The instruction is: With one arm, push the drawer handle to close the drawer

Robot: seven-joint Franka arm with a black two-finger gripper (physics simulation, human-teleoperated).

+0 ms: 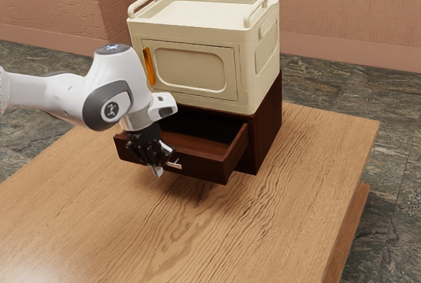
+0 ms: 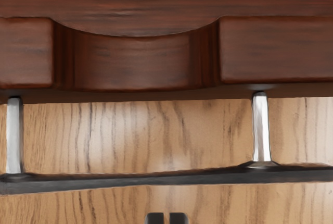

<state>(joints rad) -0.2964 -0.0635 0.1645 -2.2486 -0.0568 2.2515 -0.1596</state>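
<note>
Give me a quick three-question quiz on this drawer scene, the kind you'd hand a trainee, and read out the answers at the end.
1. Multiple choice: what stands on top of the dark wooden unit?
A) a green vase
B) a cream cabinet
C) a blue basket

2. Fill in the blank: in the wrist view, ___ silver posts run between the drawer and the dark bar of its handle.

3. True or false: the drawer is fully closed.

Key: 1. B; 2. two; 3. false, it stands open.
</note>
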